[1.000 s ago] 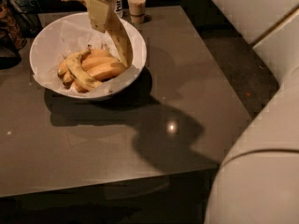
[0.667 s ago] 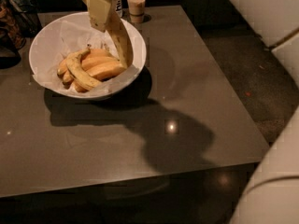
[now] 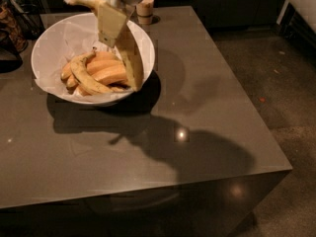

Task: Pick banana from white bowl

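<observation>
The white bowl [image 3: 54, 48], lined with crinkled paper, stands at the table's back left. My gripper [image 3: 121, 53] hangs over it from the top edge, its tan fingers [image 3: 131, 58] reaching down. The banana [image 3: 84, 3] sticks out to the left from the gripper, stem end outward, in the air above the bowl's far rim. Its other end hangs below the gripper, over the bowl's right side. The gripper looks shut on it.
A slim curved banana [image 3: 86, 78] and orange pieces [image 3: 108, 74] lie in the bowl. A small cup [image 3: 144, 10] stands just behind the bowl. The dark table [image 3: 197, 132] ends at the front and right, with floor beyond. Dark clutter [image 3: 12, 28] sits at the left.
The gripper and the banana have shifted and turned a little; the bowl has kept its place. The large white shape at the right edge has moved mostly out of view.
</observation>
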Tool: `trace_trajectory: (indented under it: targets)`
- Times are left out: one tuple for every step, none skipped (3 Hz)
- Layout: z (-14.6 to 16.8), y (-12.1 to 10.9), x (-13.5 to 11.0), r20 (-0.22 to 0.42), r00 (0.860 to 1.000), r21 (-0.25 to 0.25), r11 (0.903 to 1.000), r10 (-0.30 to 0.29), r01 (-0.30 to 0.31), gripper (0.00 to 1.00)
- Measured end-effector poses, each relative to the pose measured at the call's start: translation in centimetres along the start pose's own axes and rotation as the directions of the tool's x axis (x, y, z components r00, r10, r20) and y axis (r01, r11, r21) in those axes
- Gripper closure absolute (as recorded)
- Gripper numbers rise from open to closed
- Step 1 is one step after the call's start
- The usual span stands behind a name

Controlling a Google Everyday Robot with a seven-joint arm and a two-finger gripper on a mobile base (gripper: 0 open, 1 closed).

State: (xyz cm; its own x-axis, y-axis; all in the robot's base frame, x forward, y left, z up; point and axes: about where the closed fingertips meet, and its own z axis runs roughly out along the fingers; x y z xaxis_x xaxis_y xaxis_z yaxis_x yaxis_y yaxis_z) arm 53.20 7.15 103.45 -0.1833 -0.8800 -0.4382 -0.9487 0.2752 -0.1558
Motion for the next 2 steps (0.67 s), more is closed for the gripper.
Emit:
trace_trajectory:
  targets:
    - [-0.5, 1.3, 0.4, 0.0, 1.0, -0.014, 0.9998, 0.015, -0.015, 1.0]
    - [-0.9, 3.4, 1.7, 0.019, 0.998, -0.034, 0.9975, 0.062, -0.061, 1.0]
